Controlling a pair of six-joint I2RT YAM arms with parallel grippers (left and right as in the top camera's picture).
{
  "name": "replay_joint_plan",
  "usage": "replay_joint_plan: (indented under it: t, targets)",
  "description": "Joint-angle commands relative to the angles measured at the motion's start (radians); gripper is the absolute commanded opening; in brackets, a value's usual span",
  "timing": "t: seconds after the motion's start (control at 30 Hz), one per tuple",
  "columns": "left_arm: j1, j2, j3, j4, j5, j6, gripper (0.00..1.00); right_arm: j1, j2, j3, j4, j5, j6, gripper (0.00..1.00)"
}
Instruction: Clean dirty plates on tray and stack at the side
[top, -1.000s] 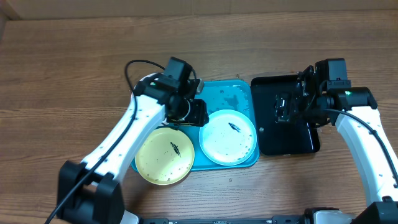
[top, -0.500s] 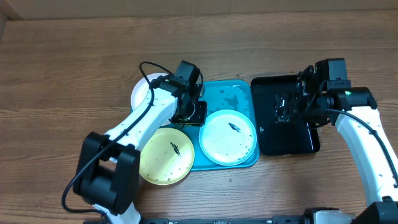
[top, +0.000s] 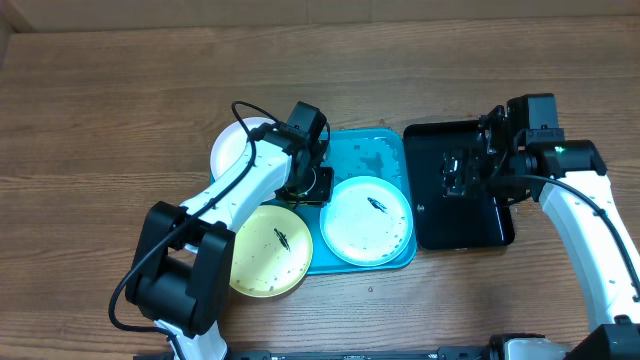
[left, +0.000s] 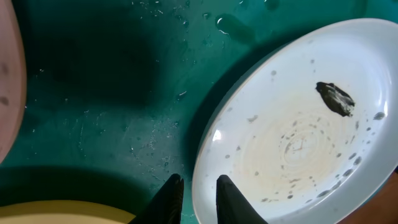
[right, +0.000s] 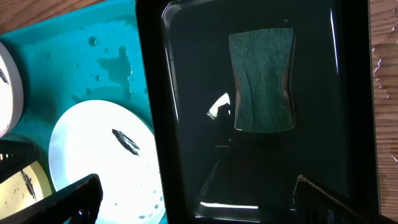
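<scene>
My left gripper (left: 199, 186) has narrowed since, fingers (left: 170, 202) astride the rim of the pale plate (top: 367, 220) on the teal tray (top: 375, 150); clamped or not, I cannot tell. Tray's long axis runs left-right. Right gripper (right: 199, 205) fully spread, empty.

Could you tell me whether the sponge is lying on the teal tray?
No, the sponge lies flat in the black tray, beside the teal tray.

A green scouring pad (right: 262, 81) (flat) lies in the black tray (right: 186, 124).
</scene>
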Motion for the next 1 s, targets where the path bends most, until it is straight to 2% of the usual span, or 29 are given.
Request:
replay_joint_plan:
  t: [0.0, 0.5, 0.97]
  targets:
    - [-0.024, 0.012, -0.014, 0.000, -0.078, -0.007, 0.21, 0.005, 0.003, 0.024, 0.006, -0.008, -0.008, 1.00]
    - [-0.076, 0.013, -0.018, 0.027, -0.182, -0.026, 0.24, 0.005, 0.003, 0.024, 0.006, -0.008, -0.008, 1.00]
    - [-0.116, 0.013, -0.025, 0.050, -0.194, -0.036, 0.25, 0.005, 0.003, 0.024, 0.006, -0.008, -0.008, 1.00]
